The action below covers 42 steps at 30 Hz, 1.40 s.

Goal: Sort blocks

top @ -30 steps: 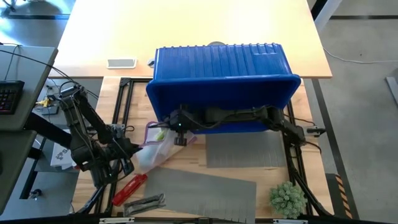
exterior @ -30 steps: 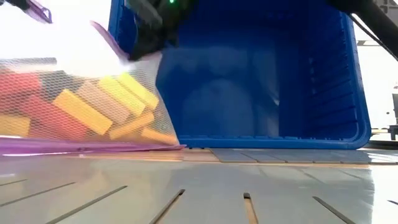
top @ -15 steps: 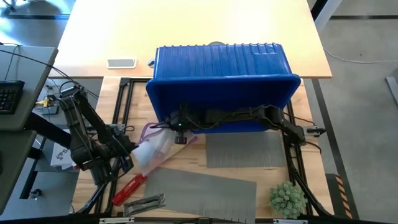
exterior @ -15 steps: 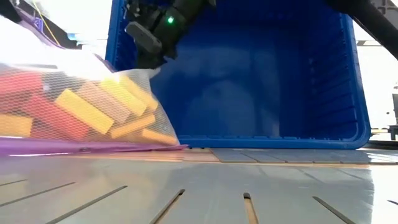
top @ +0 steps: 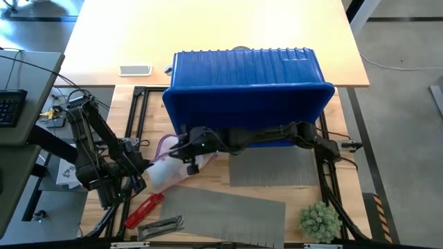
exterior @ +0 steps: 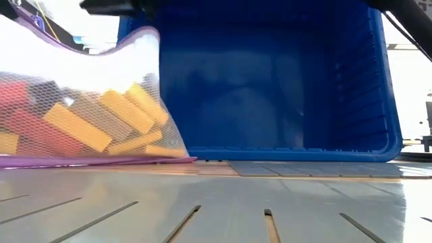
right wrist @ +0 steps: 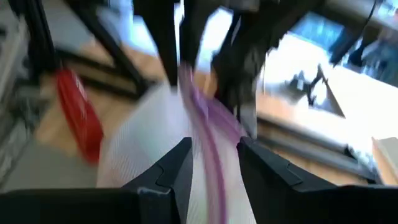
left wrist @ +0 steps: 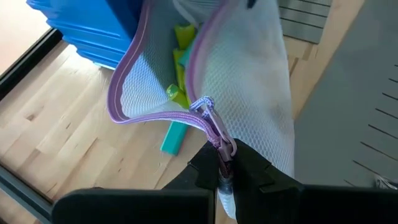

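Left gripper (left wrist: 225, 167) is pinching the purple zipper edge of the white mesh bag (left wrist: 249, 81) of coloured rectangular blocks (exterior: 101, 121). Right gripper (right wrist: 211, 162) is hanging over the bag's rim, fingers apart.

left arm stands at the desk's left edge, elbow up, forearm angled down and inward; left pincer (top: 142, 173) well above the table at the bag's rim, fingers (left wrist: 205, 171) pinched tight together. right arm reaches across from the right side, stretched nearly flat toward centre-left; right pincer (top: 190, 160) pts down-left, fingers (right wrist: 171, 171) parted w/ a clear gap.
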Tool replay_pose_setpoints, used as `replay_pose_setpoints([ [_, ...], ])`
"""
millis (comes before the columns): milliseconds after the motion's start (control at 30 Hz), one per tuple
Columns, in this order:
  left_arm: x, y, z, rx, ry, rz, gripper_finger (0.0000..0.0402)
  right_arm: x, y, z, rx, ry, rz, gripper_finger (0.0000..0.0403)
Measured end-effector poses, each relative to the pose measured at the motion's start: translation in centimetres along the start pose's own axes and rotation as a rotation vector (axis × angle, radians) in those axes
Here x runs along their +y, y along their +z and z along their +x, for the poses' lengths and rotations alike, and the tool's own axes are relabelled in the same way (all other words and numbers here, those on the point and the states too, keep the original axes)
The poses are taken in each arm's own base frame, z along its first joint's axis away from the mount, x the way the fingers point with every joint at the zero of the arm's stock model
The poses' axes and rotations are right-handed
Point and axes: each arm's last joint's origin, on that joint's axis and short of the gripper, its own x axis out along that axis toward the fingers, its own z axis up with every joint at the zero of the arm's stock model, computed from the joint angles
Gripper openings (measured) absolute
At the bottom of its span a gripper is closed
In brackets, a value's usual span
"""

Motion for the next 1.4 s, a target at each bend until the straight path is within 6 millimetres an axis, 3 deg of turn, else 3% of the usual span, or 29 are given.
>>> replay_pose_setpoints([
  [100,0.0,0.0,0.0,-0.002,0.0,0.0,0.0,0.5,0.5,0.5,-0.114,-0.003,0.019,0.0112],
  [400,0.0,0.0,0.0,-0.006,0.0,0.0,0.0,1.7,-1.7,4.4,-0.246,0.039,0.069,0.0112],
  [733,-0.2,0.2,0.0,-0.079,-0.02,-0.016,0.0,1.5,-1.6,4.5,-0.276,0.06,0.103,0.0112],
  [967,-0.7,0.3,0.0,-0.095,-0.057,-0.018,0.0,2.2,-2.7,5.5,-0.254,0.116,0.144,0.0112],
  [1267,-1.1,0.8,0.4,-0.124,-0.062,0.0,0.0,3.2,-2.2,5.4,-0.294,0.174,0.163,0.0112],
  [1400,-1.5,1.0,0.6,-0.125,-0.072,0.019,0.0,3.1,-2.2,5.4,-0.295,0.182,0.206,0.0086],
])
